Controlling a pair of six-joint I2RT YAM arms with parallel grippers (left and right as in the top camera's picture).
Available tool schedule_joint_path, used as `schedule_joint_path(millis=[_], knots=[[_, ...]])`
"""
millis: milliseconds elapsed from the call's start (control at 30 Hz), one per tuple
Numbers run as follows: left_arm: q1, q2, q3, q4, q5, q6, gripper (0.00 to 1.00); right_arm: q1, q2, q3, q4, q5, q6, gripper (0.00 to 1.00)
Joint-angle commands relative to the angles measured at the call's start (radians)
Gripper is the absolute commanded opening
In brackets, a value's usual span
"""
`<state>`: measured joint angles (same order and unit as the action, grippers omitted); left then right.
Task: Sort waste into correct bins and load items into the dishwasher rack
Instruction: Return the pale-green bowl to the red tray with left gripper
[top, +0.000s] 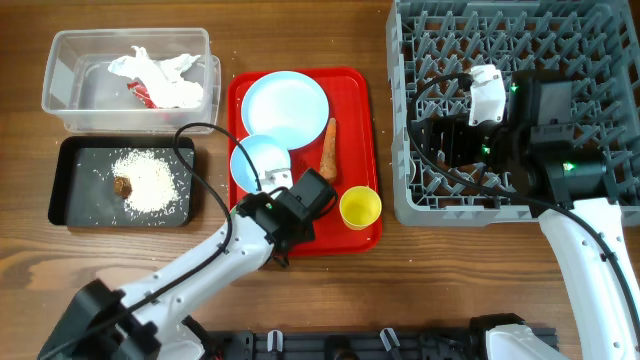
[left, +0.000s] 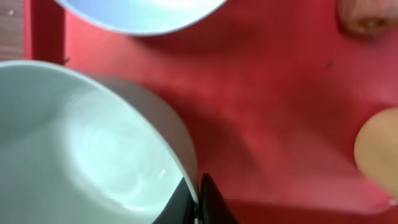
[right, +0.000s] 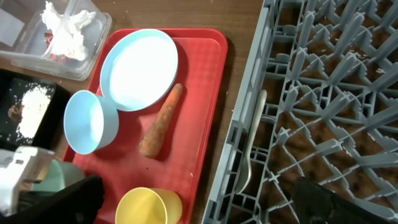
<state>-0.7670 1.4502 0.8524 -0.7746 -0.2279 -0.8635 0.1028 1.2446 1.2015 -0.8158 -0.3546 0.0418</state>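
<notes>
Pale green bowl: fills the left wrist view and sits on the red tray, hidden under the tool in the overhead view.
Left tool: narrow, with the two dark fingertips pinched on the bowl's near rim, one inside and one outside.
Dishwasher rack: stands at the right of the tabletop, just beside the red tray.
Right arm: rises from the lower right edge and bends over the rack, wrist pointing left.
Right tool: hangs above the rack's left half; its jaws stand wide open.
Left arm: stretches from the lower left edge diagonally up to the tray's front left corner.
Clear tub: at the far left, holding crumpled white tissue and a red wrapper.
Black tray: just in front of the tub, holding white rice grains and a small brown lump.
Pale blue plate: on the back of the red tray.
Pale blue bowl: touching the plate's front edge.
Carrot: lies right of the plate.
Yellow cup: upright at the tray's front right corner.
</notes>
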Motion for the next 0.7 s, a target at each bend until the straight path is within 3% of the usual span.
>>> schedule_joint_path(millis=[0, 33, 100, 167, 333, 433, 500, 567, 667], knots=[[-0.004, 0.053, -0.021, 0.047, -0.046, -0.034, 0.04, -0.002, 0.008, 0.021, 0.000, 0.006, 0.011, 1.00], [-0.004, 0.058, -0.021, 0.056, -0.046, -0.034, 0.04, -0.002, 0.008, 0.020, -0.001, 0.006, 0.011, 1.00], [-0.004, 0.058, -0.021, 0.062, -0.046, -0.034, 0.25, -0.002, 0.008, 0.021, 0.000, 0.006, 0.011, 1.00], [-0.004, 0.057, -0.019, 0.062, -0.044, -0.024, 0.36, -0.002, 0.008, 0.021, 0.000, 0.006, 0.011, 1.00], [-0.004, 0.057, 0.161, -0.042, 0.031, 0.146, 0.48, -0.002, 0.008, 0.021, 0.003, 0.006, 0.012, 0.99], [-0.002, 0.058, 0.351, -0.100, 0.090, 0.277, 0.64, -0.002, 0.008, 0.021, 0.004, 0.006, 0.011, 1.00], [0.011, 0.078, 0.438, -0.100, 0.101, 0.337, 0.70, -0.002, 0.008, 0.021, 0.005, 0.006, 0.012, 1.00], [0.073, 0.157, 0.527, -0.098, 0.110, 0.392, 0.76, -0.002, 0.008, 0.021, 0.002, 0.006, 0.014, 1.00], [0.145, 0.320, 0.614, -0.068, 0.146, 0.496, 0.77, -0.002, 0.008, 0.021, -0.001, 0.006, 0.014, 1.00]])
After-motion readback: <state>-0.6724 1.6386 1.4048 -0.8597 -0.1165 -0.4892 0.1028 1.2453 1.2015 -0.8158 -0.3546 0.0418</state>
